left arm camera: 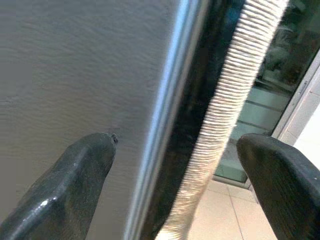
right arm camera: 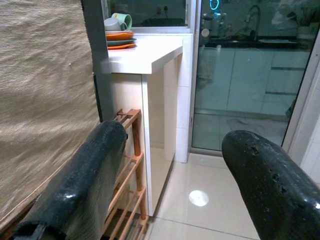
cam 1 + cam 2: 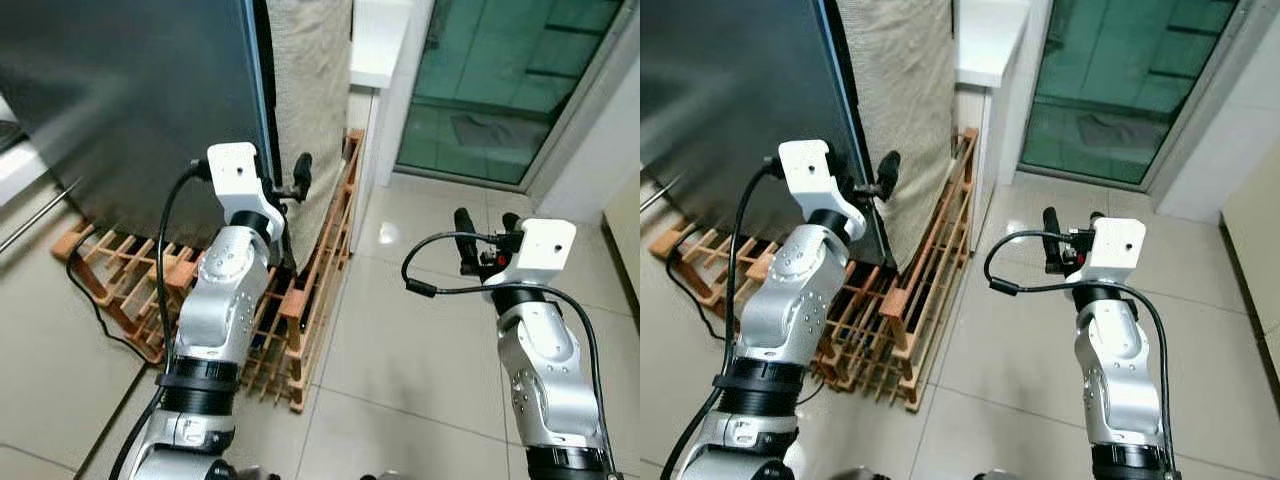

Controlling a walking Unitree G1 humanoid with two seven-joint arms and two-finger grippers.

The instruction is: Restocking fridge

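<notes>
I've got the fridge (image 3: 130,100) right in front of me, its dark grey door shut, standing on a wooden slatted rack (image 3: 300,300) on the tiled floor (image 3: 420,340). My left gripper (image 3: 288,190) is up at the door's right edge, and the left wrist view tells me more than the head cameras do: the two fingers (image 1: 75,185) are spread wide, one on the door face side, the other out past the edge, with the shiny door trim and a strip of woven beige cloth (image 1: 225,110) between them, clamped on nothing. From the head I see that same cloth (image 3: 310,100) hanging down the fridge's side. My right gripper (image 3: 487,232) hovers over the open floor, well apart from the fridge, fingers also apart and empty. Its wrist view picks up a white desk (image 2: 150,55) beside the cloth with stacked orange and green dishes (image 2: 119,35), plus a glass door (image 2: 245,85) beyond.
</notes>
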